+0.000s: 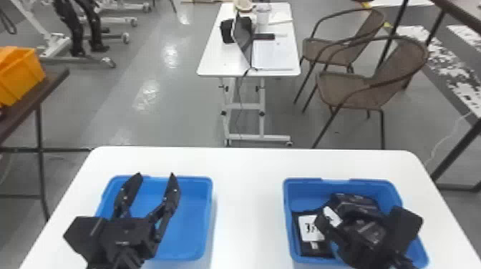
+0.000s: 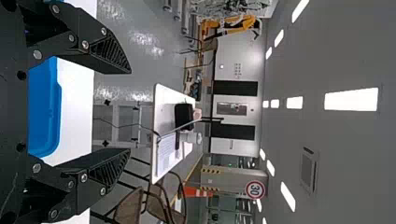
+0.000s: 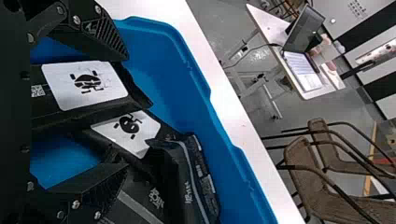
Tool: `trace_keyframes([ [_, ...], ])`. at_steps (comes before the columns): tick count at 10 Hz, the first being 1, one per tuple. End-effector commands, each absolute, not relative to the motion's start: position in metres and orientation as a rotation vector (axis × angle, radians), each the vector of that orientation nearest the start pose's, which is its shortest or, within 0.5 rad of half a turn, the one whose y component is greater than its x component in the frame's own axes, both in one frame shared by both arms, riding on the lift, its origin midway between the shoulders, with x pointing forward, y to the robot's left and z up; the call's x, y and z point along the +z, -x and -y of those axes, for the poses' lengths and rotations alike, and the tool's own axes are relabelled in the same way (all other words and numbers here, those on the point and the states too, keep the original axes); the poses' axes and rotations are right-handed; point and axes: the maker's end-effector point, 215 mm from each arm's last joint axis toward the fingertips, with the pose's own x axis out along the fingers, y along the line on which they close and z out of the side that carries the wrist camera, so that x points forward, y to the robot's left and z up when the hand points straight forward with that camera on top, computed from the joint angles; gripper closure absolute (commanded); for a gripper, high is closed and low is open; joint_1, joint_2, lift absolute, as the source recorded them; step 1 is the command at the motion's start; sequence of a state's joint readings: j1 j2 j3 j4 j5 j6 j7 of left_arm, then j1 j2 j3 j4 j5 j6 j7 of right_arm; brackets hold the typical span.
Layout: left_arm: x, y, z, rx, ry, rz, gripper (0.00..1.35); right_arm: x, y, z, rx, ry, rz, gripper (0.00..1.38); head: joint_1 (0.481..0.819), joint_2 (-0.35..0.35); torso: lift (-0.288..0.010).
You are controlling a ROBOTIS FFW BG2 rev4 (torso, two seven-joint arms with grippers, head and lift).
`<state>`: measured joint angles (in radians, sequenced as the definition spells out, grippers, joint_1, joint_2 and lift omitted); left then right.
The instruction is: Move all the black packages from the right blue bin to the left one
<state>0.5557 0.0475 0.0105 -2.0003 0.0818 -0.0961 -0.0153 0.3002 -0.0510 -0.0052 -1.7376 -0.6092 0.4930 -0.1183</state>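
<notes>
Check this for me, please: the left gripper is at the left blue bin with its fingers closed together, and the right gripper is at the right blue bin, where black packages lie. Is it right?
Not quite: the left gripper at the left blue bin is open, as the head view shows. The right gripper, right blue bin and black packages are as you say.

Round red-rimmed sign (image 2: 255, 189) reads 30 — well beyond the left gripper (image 1: 155, 175). Between the right gripper's (image 1: 404, 227) parted fingers: black package (image 3: 56, 117), white label (image 3: 65, 98) with dark figure, square code (image 3: 37, 90) beside it. Second white label (image 3: 150, 128) near the fingertips — small print nearby unreadable.
</notes>
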Motion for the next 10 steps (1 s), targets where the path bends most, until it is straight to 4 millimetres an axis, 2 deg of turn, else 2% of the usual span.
trace_keyframes([
  [1,-0.362,-0.426,-0.235,-0.024,0.044,-0.046,0.47,-0.552,-0.445,0.181,0.006,-0.535,-0.679,0.21,0.695,0.059,-0.040],
  [5,-0.360,-0.432,-0.232,-0.038,0.048,-0.047,0.47,-0.561,-0.452,0.163,0.051,-0.553,-0.739,0.22,0.695,0.079,-0.040],
  [6,-0.361,-0.433,-0.231,-0.043,0.049,-0.049,0.47,-0.565,-0.451,0.160,0.054,-0.562,-0.755,0.39,0.695,0.085,-0.040],
  [7,-0.363,-0.432,-0.228,-0.047,0.051,-0.057,0.47,-0.564,-0.450,0.158,0.062,-0.558,-0.766,0.99,0.695,0.088,-0.040],
  [8,-0.369,-0.433,-0.227,-0.049,0.061,-0.079,0.47,-0.563,-0.444,0.158,0.042,-0.571,-0.772,1.24,0.695,0.089,-0.040],
  [10,-0.369,-0.433,-0.228,-0.051,0.072,-0.079,0.47,-0.557,-0.439,0.154,0.049,-0.619,-0.766,1.24,0.695,0.087,-0.040],
])
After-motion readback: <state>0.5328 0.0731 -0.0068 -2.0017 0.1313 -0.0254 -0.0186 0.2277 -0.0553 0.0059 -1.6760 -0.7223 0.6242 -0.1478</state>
